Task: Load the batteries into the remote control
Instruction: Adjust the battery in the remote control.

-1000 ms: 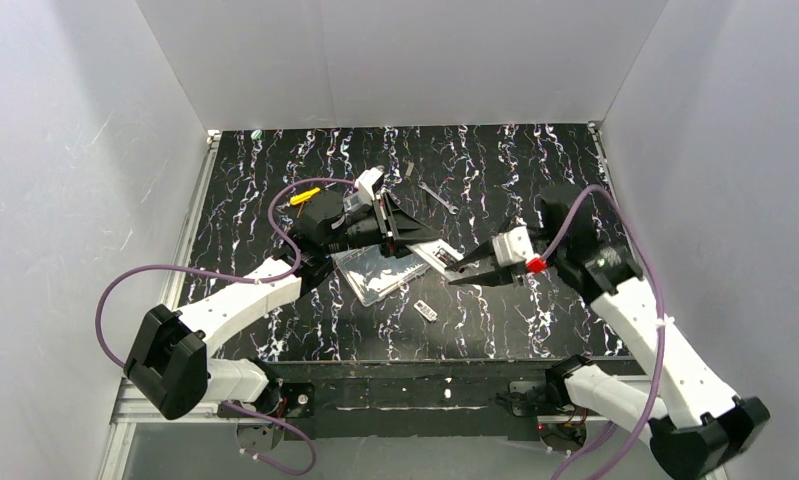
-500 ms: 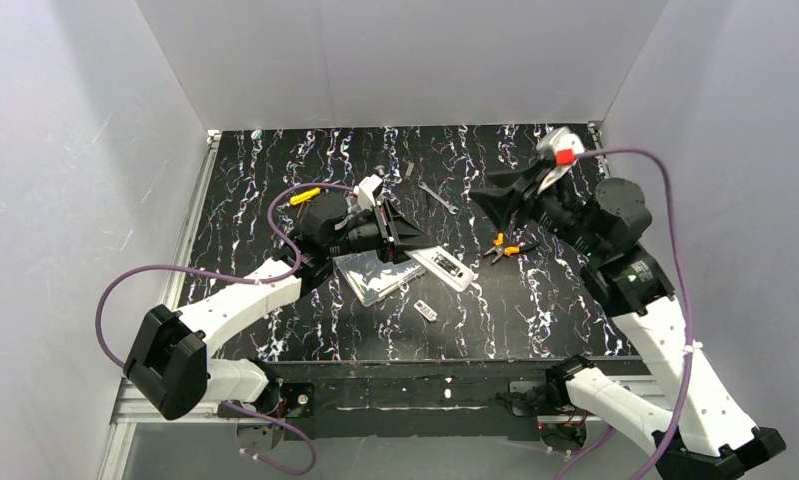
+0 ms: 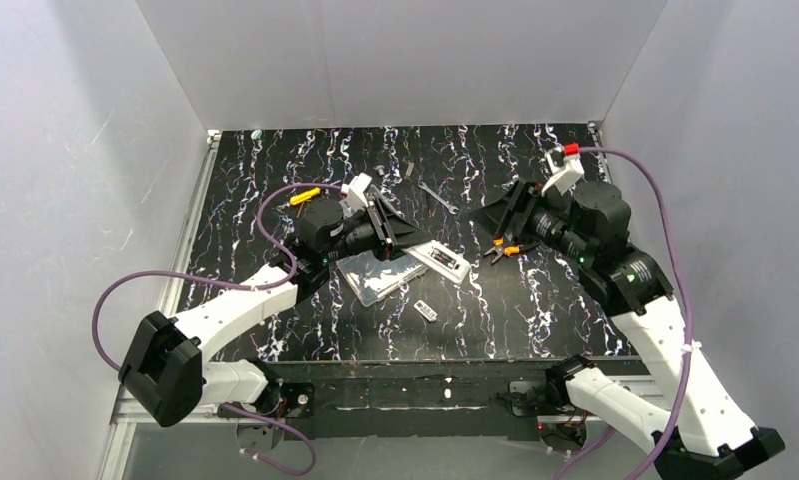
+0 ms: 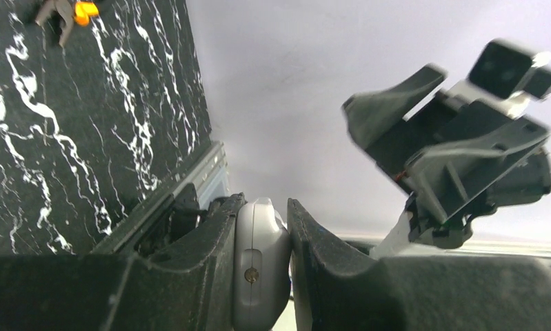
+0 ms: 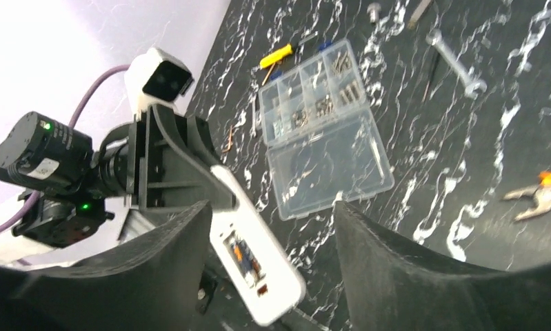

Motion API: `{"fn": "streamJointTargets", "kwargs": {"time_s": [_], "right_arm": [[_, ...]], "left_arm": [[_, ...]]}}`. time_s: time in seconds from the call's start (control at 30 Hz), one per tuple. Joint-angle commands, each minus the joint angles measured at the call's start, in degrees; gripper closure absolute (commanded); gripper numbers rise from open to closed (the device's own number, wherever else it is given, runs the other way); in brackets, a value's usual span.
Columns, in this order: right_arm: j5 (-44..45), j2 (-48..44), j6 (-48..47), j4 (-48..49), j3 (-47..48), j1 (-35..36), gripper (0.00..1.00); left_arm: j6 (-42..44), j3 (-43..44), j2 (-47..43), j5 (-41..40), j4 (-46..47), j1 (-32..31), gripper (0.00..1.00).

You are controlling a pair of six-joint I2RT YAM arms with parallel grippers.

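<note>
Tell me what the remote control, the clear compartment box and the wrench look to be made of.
Remote control: white plastic, smooth and slightly glossy, judging by its even moulded shell.
Compartment box: clear hard plastic; the table shows through its lid.
Wrench: likely bare metal, grey with a dull sheen.
</note>
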Motion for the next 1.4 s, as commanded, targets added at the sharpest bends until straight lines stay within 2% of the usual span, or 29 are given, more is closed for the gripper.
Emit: {"fn": "streamJointTargets", "kwargs": {"time_s": [0.0, 0.13, 0.3, 0.73, 1.37], "right_arm": [[-2.19, -5.90, 13.68, 4.27, -6.07, -0.19, 0.22], [-5.30, -5.28, 16.05, 2.31, -7.23, -0.19, 0.18], [-9.85, -4.93, 19.24, 4.68, -10.31, -0.19, 0.16], [-12.66, -3.22, 21.26, 7.39, -14.04, -0.19, 0.20], [-14.31, -2.05, 23.51, 11.54, -16.11, -0.19, 0.40]], "left_arm": [[0.82, -1.74, -2.45, -5.53, 9.76, -0.02, 1.00], [0.98, -1.45, -2.64, -7.12, 10.87, -0.04, 1.00], [1.76, -0.74, -3.47, -9.61, 9.99, 0.04, 1.00], [0.85, 0.27, -3.98, -10.18, 11.19, 0.27, 1.00], [-1.71, -0.23, -2.49, -9.57, 15.35, 0.30, 1.00]]}}
